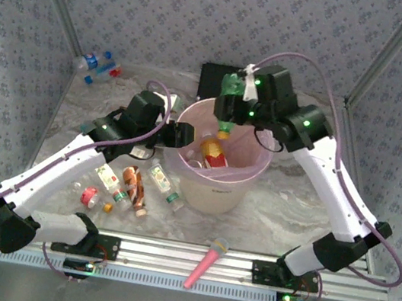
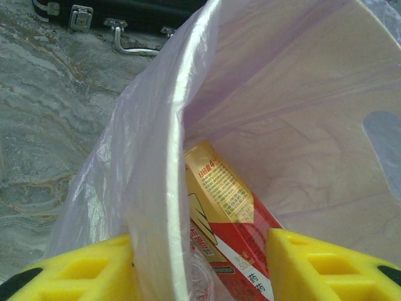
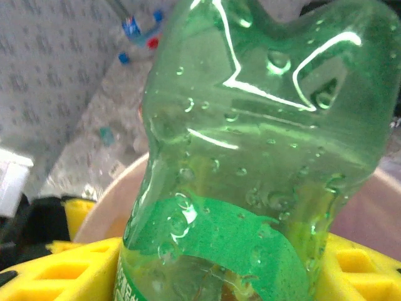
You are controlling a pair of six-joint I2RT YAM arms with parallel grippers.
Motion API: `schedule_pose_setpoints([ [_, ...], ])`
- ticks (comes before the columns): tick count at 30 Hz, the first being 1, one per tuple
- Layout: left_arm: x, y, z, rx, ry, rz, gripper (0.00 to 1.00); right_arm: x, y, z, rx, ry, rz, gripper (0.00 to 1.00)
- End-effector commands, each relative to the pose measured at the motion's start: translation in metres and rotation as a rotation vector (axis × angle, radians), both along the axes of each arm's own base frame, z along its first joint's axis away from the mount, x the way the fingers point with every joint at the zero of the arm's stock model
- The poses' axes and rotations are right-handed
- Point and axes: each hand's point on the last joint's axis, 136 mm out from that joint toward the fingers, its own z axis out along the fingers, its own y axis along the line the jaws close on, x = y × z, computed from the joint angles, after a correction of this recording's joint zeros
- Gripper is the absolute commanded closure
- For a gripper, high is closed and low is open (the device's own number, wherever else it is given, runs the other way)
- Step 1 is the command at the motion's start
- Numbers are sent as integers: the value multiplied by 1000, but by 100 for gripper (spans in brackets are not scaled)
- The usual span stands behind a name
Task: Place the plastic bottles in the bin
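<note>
Top view, centre: bin (image 1: 219, 192), cream, lined with a pink bag (image 1: 255, 171), on the marbled desk (image 1: 293, 197).

Holds a green bottle (image 1: 234, 86) in the right jaws over the bin's upper rim, just above centre frame, neck end pointing toward the bin. In the right wrist view, the same green bottle (image 3: 250, 157) across most of the frame, droplets on its wall, clamped between the yellow jaws at the two lower corners. Behind it, at lower left, the bin's rim (image 3: 106, 207).

Keeps the left jaws at the bin's left rim, left of centre in the top view. In the left wrist view, stands astride that rim: one yellow jaw outside against the bag at lower left, the other inside at lower right, moderately apart. Between them, the bin wall (image 2: 175, 207) and a red-label bottle (image 2: 225, 213). Gripping neither.

Inside the bin from above, the red-label bottle (image 1: 215, 151), leaning.

On the desk at lower left of the bin, loose bottles (image 1: 133, 185) lying flat beside the left arm (image 1: 67, 167). At the desk's upper left corner, far bottles (image 1: 99, 65) with blue and red caps, well apart from the bin; also at upper left of the right wrist view (image 3: 141, 25).

Above the bin in the frame, a black box (image 1: 212, 75); its latches and metal handle at the top of the left wrist view (image 2: 125, 12). At lower centre, a pink stick (image 1: 205, 263) across the rail (image 1: 168, 252).
</note>
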Motion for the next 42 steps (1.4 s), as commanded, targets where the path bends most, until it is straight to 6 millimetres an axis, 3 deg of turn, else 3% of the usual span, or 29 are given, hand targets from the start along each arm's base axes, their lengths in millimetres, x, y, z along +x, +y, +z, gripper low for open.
schedule_pose_setpoints([
  [1,3,5,-3,27,-9,8,48,-10,-7,-28,-154,46,-10,58],
  [3,3,6,-4,31,-8,11,48,-14,-9,-50,-260,82,-9,58],
  [7,3,5,-2,33,-7,2,48,-24,5,-78,-314,132,43,58],
  [14,5,6,1,38,-12,3,48,-30,6,-108,-378,193,39,57],
  [24,5,5,1,35,-8,2,49,-21,10,-151,-393,270,22,53],
  [32,5,4,-2,33,-6,0,49,-13,14,-185,-336,341,-14,43],
  [42,4,5,-3,30,-4,0,49,-12,6,-175,-336,313,-42,23],
])
